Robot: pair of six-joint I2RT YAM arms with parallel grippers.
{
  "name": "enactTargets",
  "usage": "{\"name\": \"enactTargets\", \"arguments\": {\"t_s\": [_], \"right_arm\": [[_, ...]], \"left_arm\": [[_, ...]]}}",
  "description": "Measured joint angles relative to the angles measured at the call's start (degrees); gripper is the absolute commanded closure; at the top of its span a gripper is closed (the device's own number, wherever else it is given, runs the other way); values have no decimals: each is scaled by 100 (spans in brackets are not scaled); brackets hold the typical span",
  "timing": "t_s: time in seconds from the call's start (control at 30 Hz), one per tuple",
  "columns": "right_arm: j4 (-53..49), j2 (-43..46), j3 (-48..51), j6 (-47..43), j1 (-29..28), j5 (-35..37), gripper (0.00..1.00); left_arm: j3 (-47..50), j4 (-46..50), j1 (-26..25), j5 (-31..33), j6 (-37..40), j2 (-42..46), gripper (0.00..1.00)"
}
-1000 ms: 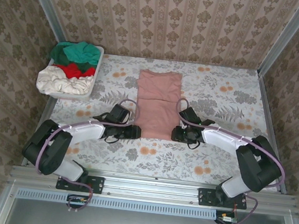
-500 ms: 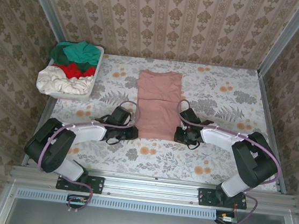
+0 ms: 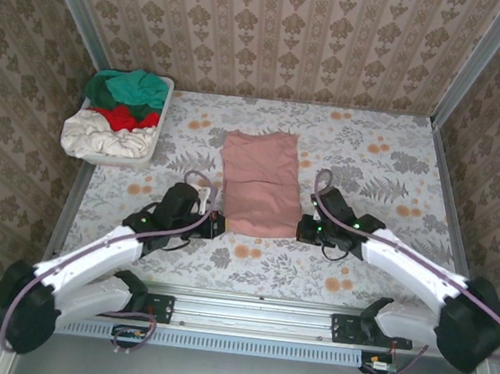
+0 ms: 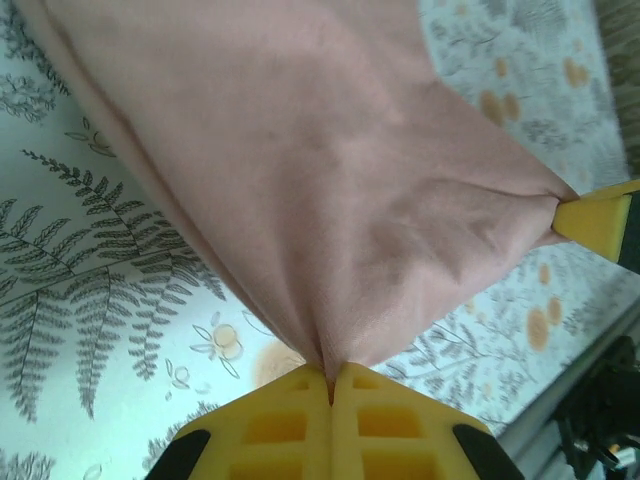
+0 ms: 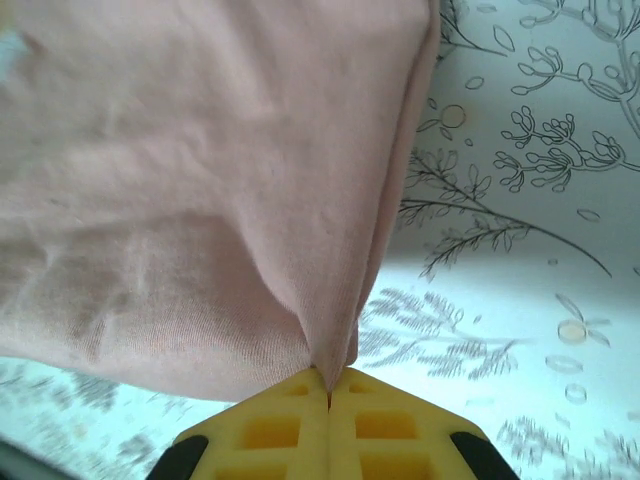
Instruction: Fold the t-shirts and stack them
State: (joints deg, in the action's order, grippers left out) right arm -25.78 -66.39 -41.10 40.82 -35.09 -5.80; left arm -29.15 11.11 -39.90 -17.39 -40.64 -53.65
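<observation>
The dusty-pink t-shirt (image 3: 257, 181) lies folded lengthwise in the middle of the table, its near edge lifted. My left gripper (image 3: 217, 223) is shut on its near left corner, and the cloth (image 4: 330, 190) fans out from the closed yellow pads (image 4: 280, 420). My right gripper (image 3: 303, 230) is shut on the near right corner, where the pink cloth (image 5: 210, 180) is pinched between its pads (image 5: 385, 425). The right gripper's yellow tip (image 4: 598, 222) shows across the shirt in the left wrist view. Teal-green (image 3: 130, 88), red (image 3: 122, 117) and cream (image 3: 106, 141) tees lie heaped in the basket.
The white laundry basket (image 3: 158, 133) stands at the back left of the floral tablecloth (image 3: 388, 167). Wallpapered walls close in the back and sides. A metal rail (image 3: 245, 308) runs along the near edge.
Both grippers have lifted the shirt's near corners and pulled toward the near edge. The shirt now looks shorter and its far part has shifted slightly left.
</observation>
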Motion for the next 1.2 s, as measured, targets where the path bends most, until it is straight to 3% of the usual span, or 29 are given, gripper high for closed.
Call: {"name": "enactTargets", "arguments": {"t_s": [0.17,0.33,0.47,0.77,1.0,1.2], "right_arm": [[-664,710,-216,103,-98,-2,100],[-1143,398,-1257,-20,-96,44,100],[-1178,-149,-2203,-256,20,109,100],[-855,-2273,-3436,-627,732,-160,100],[-743,-3696,-4592,-831,1202,-538,100],[-743,-4413,-5254,-960,1491,-706,100]], "left_arm": [[-116,660,-63,83,-42,780,100],[-787,1187,-9,168,61,634,100],[-1467,1263,361,212,295,269,100],[-2090,848,1816,-216,737,-1486,100],[-3023,487,2365,-671,997,-3136,100],[-3982,352,2566,-1014,1119,-4448,100]]}}
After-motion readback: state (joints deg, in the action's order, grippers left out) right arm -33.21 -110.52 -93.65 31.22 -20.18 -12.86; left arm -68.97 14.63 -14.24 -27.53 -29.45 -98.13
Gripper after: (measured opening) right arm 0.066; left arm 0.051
